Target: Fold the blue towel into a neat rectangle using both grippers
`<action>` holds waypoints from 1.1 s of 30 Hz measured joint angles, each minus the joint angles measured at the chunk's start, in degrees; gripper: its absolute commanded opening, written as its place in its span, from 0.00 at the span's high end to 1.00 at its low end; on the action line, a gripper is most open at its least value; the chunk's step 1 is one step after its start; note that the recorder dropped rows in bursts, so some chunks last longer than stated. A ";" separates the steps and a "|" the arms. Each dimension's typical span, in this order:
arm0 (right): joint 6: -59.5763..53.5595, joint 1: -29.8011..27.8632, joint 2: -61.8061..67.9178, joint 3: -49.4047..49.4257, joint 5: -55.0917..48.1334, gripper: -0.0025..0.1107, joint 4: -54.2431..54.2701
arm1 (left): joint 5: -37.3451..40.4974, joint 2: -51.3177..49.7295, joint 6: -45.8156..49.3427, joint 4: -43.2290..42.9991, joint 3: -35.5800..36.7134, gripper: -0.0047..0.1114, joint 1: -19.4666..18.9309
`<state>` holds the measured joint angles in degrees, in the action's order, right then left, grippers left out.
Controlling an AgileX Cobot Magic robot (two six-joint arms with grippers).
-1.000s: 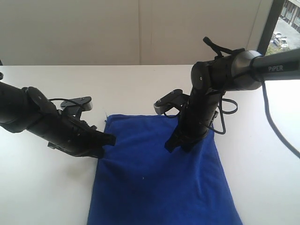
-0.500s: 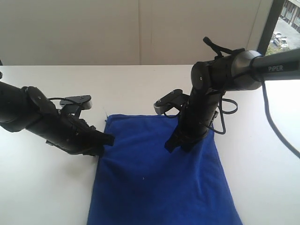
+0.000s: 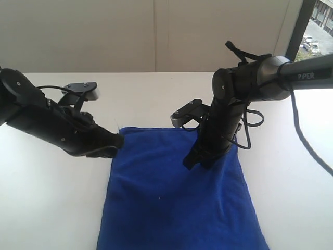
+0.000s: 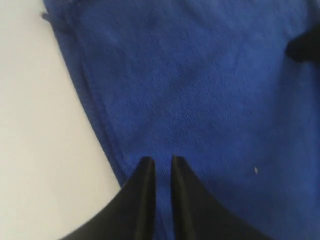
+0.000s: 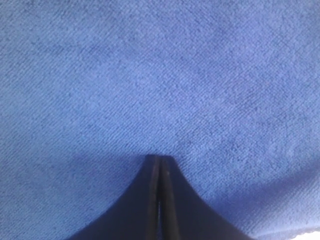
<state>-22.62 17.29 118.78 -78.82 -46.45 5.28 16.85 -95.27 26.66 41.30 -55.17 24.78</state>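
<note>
Right gripper (image 3: 199, 164), jaws together, touches the blue towel (image 3: 177, 208).

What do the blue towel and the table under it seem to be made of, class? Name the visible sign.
Blue towel: soft plush cloth, likely microfibre; matt, with a fine fuzzy nap and stitched edge. Table: hard, smooth white top, perhaps laminate; even, no grain.
</note>
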 measured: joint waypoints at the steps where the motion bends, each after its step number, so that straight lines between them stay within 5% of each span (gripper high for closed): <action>1: -0.26 0.00 0.00 0.00 0.11 0.98 0.00 | 0.73 0.00 0.79 0.00 0.47 0.96 0.30; 13: -3.46 0.00 0.11 0.00 1.51 0.98 0.11 | -4.96 -5.93 7.56 4.29 3.24 0.96 10.38; 33: -3.57 0.00 -3.39 0.10 5.28 0.98 -3.00 | -4.91 -5.85 7.96 4.18 2.80 0.96 10.55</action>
<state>-26.19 17.29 115.39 -78.71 -41.17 2.27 11.94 -101.11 34.62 45.48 -52.38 35.33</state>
